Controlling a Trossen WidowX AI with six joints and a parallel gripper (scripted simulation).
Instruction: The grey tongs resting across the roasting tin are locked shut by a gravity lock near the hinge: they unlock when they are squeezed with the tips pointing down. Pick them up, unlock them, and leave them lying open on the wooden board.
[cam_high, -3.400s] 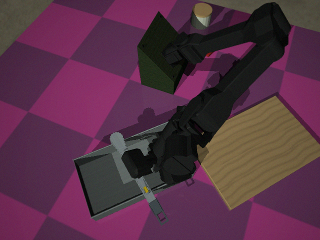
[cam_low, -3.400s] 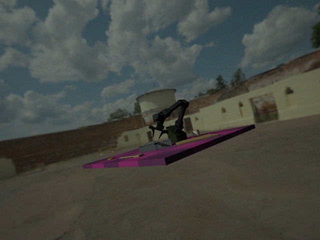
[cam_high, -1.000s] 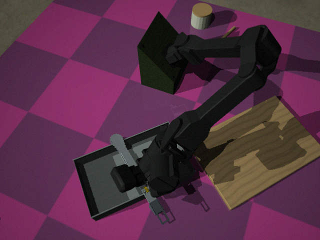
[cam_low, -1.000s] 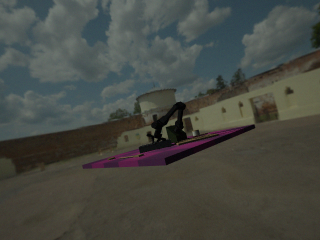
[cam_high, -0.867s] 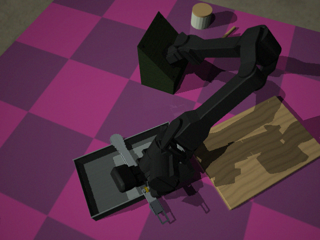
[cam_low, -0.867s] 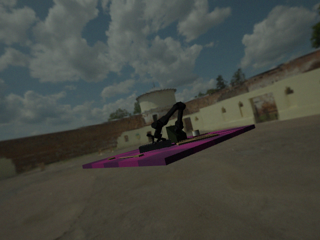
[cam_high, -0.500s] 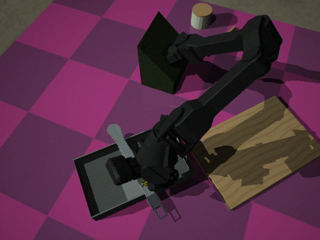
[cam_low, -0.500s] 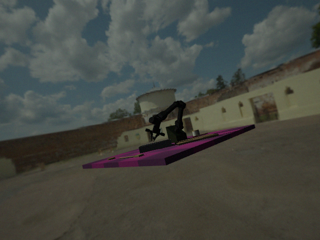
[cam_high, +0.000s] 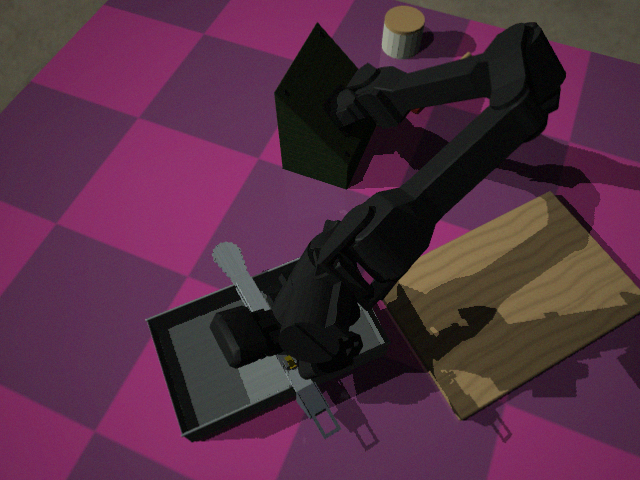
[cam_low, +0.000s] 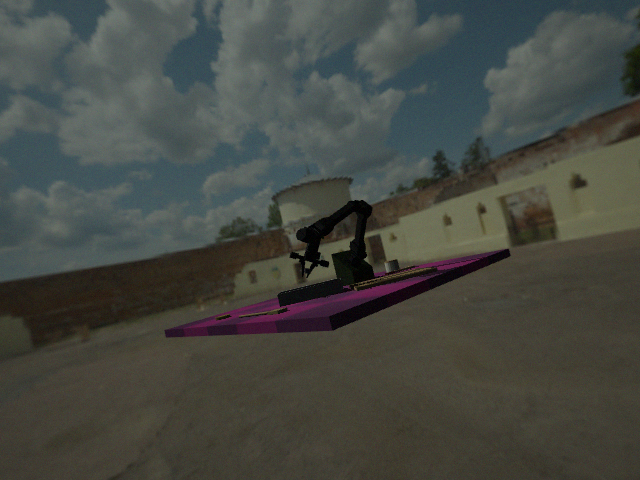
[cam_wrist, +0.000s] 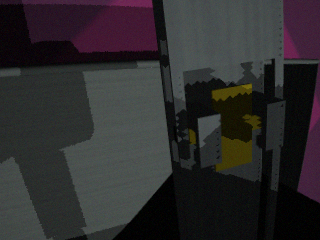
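- Over the near end of the dark rectangular roasting tin (cam_high: 170, 361), the black parallel-jaw gripper (cam_high: 294, 361) is clenched on the flat grey metal tongs (cam_high: 240, 273), near their hinge, where a yellow lock piece (cam_wrist: 234, 127) shows in the wrist view.
- The tongs lie slanted across the tin: the rounded tip end sticks out past the far rim, and the open-frame handle end (cam_high: 323, 418) pokes out past the near rim. Whether they are lifted off the rims or rest on them I cannot tell.
- The grasp sits close to one end, so the long tip side could sag or swing on the way up and catch the tin's wall.
- If the tips are not truly pointing down during the squeeze, the lock will likely stay shut.
- The light wooden board (cam_high: 516, 304) lies just beside the tin; a low carry could strike its edge.
- The arm hides the fingers and the middle of the tongs from the top; the exterior view is too distant to help.
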